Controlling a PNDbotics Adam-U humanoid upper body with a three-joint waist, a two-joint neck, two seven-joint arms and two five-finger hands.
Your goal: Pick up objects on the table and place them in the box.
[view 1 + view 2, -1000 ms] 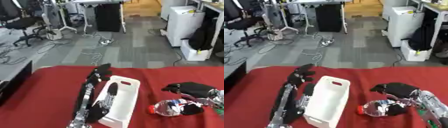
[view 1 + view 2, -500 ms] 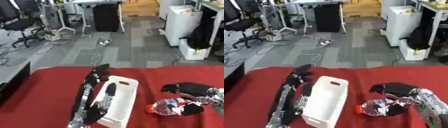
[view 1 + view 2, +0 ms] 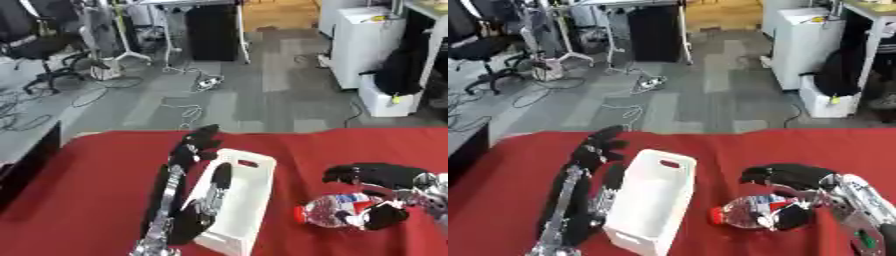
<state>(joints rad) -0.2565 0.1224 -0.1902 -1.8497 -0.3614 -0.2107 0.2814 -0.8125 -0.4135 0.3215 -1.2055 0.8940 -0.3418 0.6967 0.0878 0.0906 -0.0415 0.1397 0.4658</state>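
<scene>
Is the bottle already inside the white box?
No, the bottle lies on the red table beside the white box, under the right hand.

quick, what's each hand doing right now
Left hand: open, fingers straight, beside the white box.
Right hand: open at the plastic bottle.

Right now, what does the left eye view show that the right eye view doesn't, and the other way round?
Only the left eye view: nothing extra that I can make out. Only the right eye view: the right forearm behind the wrist, cropped in the other view. Both share the white box on the red table, the left robot hand lying open beside the box, and the right robot hand open at a crinkly plastic bottle.
</scene>
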